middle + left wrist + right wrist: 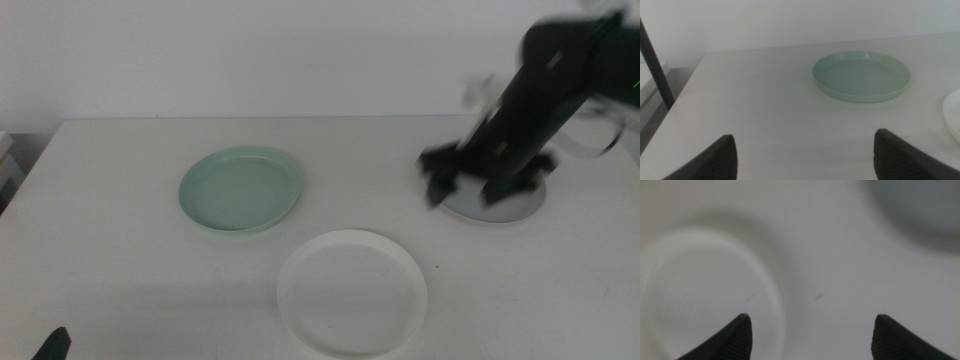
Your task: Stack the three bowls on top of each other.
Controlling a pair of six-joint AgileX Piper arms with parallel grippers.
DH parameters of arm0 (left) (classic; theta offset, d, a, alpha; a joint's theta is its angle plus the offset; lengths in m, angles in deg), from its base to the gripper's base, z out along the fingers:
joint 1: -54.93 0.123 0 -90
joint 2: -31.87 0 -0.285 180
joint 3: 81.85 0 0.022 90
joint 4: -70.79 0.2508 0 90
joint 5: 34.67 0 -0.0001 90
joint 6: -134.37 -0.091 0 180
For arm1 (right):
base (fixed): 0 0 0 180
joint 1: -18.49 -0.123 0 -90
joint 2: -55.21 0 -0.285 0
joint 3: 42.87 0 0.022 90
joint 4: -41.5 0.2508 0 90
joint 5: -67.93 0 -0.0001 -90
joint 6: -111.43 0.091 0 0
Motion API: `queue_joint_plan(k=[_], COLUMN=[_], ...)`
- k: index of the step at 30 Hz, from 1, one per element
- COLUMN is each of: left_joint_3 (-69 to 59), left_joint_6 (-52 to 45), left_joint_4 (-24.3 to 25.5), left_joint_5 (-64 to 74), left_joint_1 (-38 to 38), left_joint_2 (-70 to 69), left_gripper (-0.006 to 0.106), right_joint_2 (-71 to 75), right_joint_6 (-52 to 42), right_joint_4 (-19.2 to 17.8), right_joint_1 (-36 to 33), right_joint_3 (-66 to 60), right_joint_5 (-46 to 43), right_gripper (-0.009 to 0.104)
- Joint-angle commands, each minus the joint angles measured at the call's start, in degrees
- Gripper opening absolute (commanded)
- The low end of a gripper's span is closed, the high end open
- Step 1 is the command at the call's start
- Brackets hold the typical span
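Observation:
The mint green bowl [241, 188] sits left of the table's centre and also shows in the left wrist view [861, 76]. The white bowl [352, 290] lies at the front centre, blurred in the right wrist view [705, 290]. The grey bowl [510, 208] lies at the right, partly hidden under my right arm; it shows blurred in the right wrist view [920, 210]. My right gripper [445, 180] hovers, motion-blurred, over the grey bowl's left edge, open and empty [812, 316]. My left gripper [50, 345] waits at the front left corner, open and empty [805, 137].
The white table [120, 260] ends at a white wall behind. A dark pole [655, 70] stands off the table's left edge. The white bowl's rim [952, 115] shows at the side of the left wrist view.

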Motion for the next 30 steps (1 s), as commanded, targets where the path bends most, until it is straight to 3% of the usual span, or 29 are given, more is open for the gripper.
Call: queue_joint_plan(k=[1,12,23,30], left_joint_3=[0.3,0.3,0.3,0.3], left_joint_6=[0.7,0.7,0.7,0.7], left_joint_4=[-0.7,-0.7,-0.7,-0.7], left_joint_5=[-4.1,-4.1,-4.1,-4.1], left_joint_1=[-0.1,-0.1,-0.1,-0.1], left_joint_2=[-0.3,-0.3,-0.3,-0.3], left_gripper=[0.097,0.097,0.097,0.097], right_joint_2=[3.0,-6.8,-20.9,-24.8], right_joint_6=[-1.9,-6.2,-8.8,-8.8], right_joint_4=[-2.6,-3.2,-2.9,-2.0], right_joint_1=[3.5,21.3,23.5,23.5], right_joint_3=[5.5,18.0,25.9,25.9], right_joint_5=[2.5,1.3,-1.9,-4.5], right_gripper=[0.062,0.058,0.054,0.042])
